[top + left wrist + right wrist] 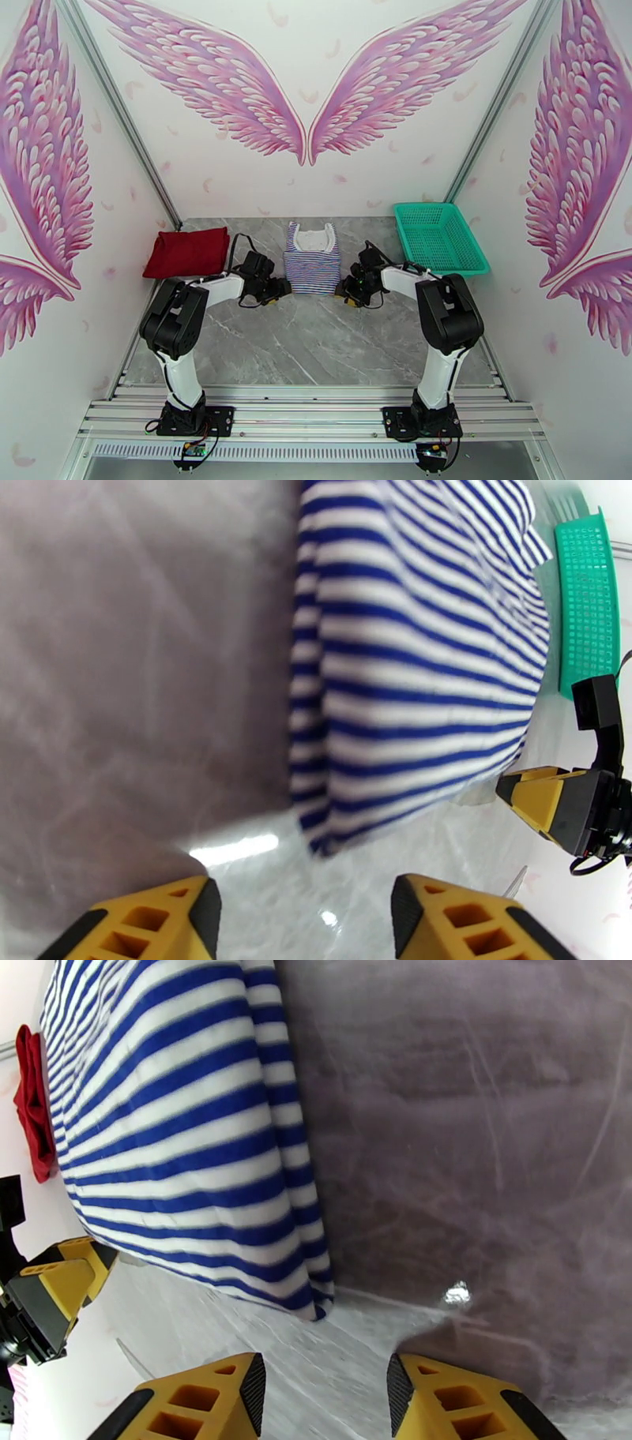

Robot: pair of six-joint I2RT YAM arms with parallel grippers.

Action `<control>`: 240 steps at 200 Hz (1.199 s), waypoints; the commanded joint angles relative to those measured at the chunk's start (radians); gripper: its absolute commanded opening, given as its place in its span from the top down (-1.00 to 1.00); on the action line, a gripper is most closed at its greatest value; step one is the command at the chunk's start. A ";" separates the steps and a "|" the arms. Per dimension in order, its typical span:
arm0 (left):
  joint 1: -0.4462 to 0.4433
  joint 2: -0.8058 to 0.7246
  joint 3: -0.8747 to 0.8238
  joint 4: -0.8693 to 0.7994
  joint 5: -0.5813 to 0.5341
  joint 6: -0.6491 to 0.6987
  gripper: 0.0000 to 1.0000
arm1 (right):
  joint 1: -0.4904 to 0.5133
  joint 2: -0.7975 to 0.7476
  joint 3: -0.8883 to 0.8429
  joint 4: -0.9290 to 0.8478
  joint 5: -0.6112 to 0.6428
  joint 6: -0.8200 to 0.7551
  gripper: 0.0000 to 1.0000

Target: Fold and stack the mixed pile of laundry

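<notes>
At the far left of the grey tabletop (316, 347), there's the red T-shirt (187, 253), folded into a neat block and lying close to the left wall, well apart from the other garment.

Moving in, the left arm reaches toward the middle, and the left hand (276, 290) sits low at the near left corner of the striped shirt (313, 260). From its wrist camera, the yellow fingers (182, 914) stand fairly wide, with bare tabletop between them and nothing gripped. The shirt's near corner lies just ahead of them, not touching.

Centre stage now: the blue-and-white striped shirt lies flat on the tabletop toward the back. It's folded to a narrow rectangle, neckline at the far end, hem toward the arms.

On its other side, the right hand (347, 290) mirrors the left, low at the near right corner. Its fingers (442, 1394) are parted too, a moderate gap, holding nothing. The folded edge of the shirt lies just ahead and a little to one side. The two hands face each other across the hem.

Over at the far right, a teal mesh basket (438, 237) sits at the back corner, near the shirt but apart from it.
</notes>
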 commanded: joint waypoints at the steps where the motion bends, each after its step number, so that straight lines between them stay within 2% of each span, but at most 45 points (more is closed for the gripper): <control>1: -0.009 0.054 0.050 0.029 -0.011 -0.014 -0.18 | 0.005 0.048 0.055 0.036 0.016 0.032 0.07; 52: -0.024 0.112 0.108 0.060 -0.007 -0.043 -0.05 | 0.007 0.096 0.102 0.029 -0.006 0.031 0.18; 88: -0.034 0.130 0.142 0.053 -0.024 -0.052 0.19 | 0.007 0.101 0.107 0.025 -0.004 0.027 0.43; 96: -0.034 0.130 0.142 0.049 -0.030 -0.051 0.30 | 0.006 0.098 0.107 0.025 -0.004 0.027 0.51; 131: -0.035 0.119 0.143 0.014 -0.043 -0.042 1.00 | 0.007 0.089 0.107 0.013 0.000 0.024 0.86; 152: -0.037 0.082 0.123 -0.007 -0.050 -0.028 1.00 | 0.007 0.065 0.086 -0.003 0.005 0.016 1.00; 193: -0.042 -0.017 0.010 -0.096 -0.033 0.055 1.00 | 0.010 -0.019 -0.033 -0.038 0.010 -0.009 1.00; 240: -0.074 -0.230 -0.148 -0.158 -0.027 0.071 1.00 | 0.030 -0.203 -0.193 -0.138 0.037 -0.039 1.00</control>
